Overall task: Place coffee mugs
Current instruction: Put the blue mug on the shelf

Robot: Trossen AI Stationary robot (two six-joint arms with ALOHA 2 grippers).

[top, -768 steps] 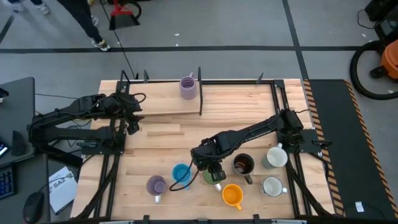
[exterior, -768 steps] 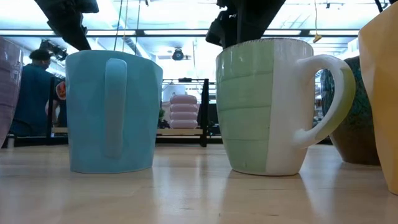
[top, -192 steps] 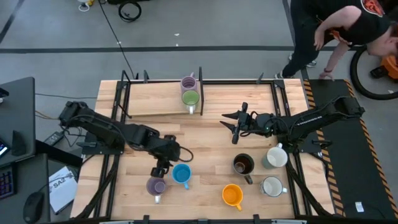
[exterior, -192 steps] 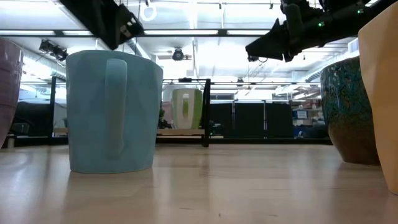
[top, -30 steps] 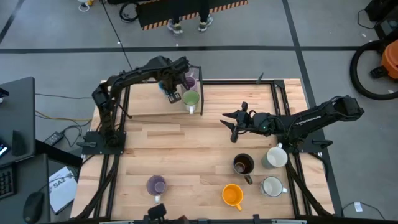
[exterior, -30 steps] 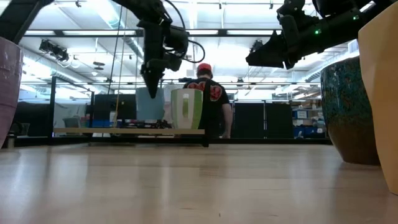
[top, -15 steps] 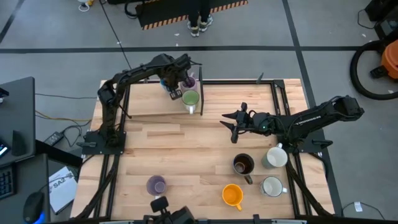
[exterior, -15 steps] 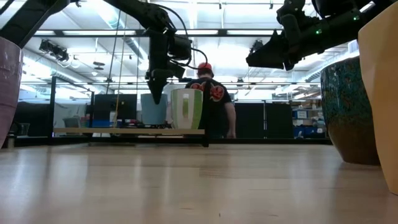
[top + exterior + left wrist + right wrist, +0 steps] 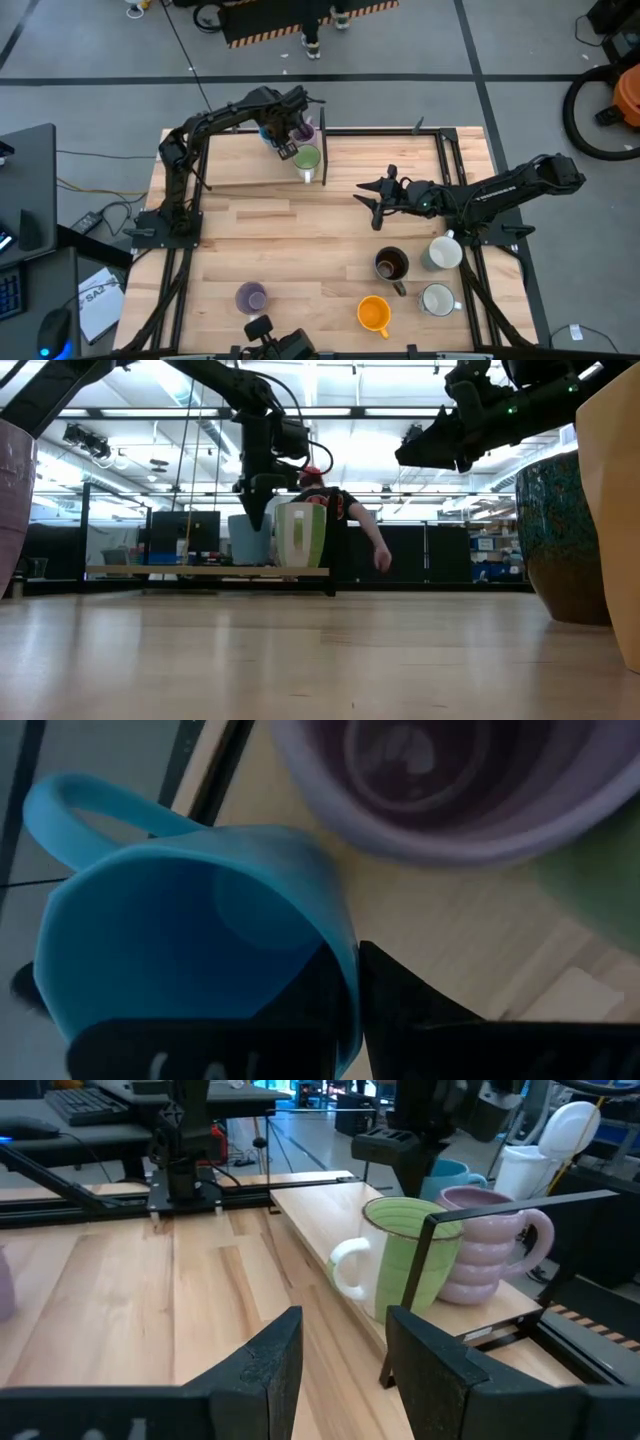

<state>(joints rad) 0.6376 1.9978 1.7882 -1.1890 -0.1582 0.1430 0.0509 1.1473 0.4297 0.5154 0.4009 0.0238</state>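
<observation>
- At the far edge of the pale wooden table (image 9: 300,230), a raised plank shelf (image 9: 250,165) carries a ribbed lilac mug (image 9: 478,1245) and, just in front of it, a smooth green mug (image 9: 307,158) with a white handle.
- Just left of those two, the left gripper (image 9: 283,143) is clamped on the rim of the blue mug (image 9: 190,930), one dark finger inside and one outside the wall; the mug is matte, angular-rimmed and thin-walled, its loop handle pointing away from the fingers.
- A thin black upright post (image 9: 412,1295) stands at the shelf's right end, crossing the green mug in the right wrist view.
- Near the right side sit a dark brown speckled mug (image 9: 390,265), an orange mug (image 9: 373,314) and two white mugs (image 9: 438,276); a second lilac mug (image 9: 251,297) stands alone near the left.
- Beyond the table, a person (image 9: 345,535) in a dark shirt and red cap bends behind the shelf.
- The left arm reaches in a long arch from its base to the far shelf.
- The right gripper (image 9: 378,204) hovers over mid-table, its fingers spread and holding nothing, pointed toward the shelf.
</observation>
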